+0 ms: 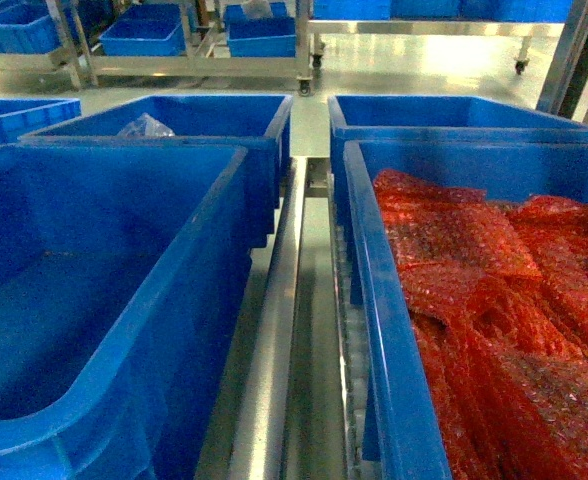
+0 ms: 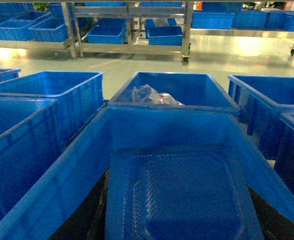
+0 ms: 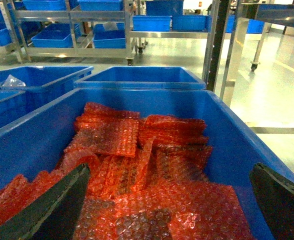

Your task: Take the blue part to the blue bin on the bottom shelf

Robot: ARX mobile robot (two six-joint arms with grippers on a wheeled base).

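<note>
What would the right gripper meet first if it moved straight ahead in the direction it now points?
Most likely the red bubble-wrap bags heaped in the blue bin. The open right gripper points into them, though the depth is unclear.

Deep blue bins everywhere, glossy plastic. The right-hand bin brims with red-orange bubble-wrap bags, dimpled all over. A translucent blue ribbed tray sits in the left gripper. Black gripper fingers frame the red. Clear crinkled plastic glints beyond; silver steel rails, pale green floor.
</note>
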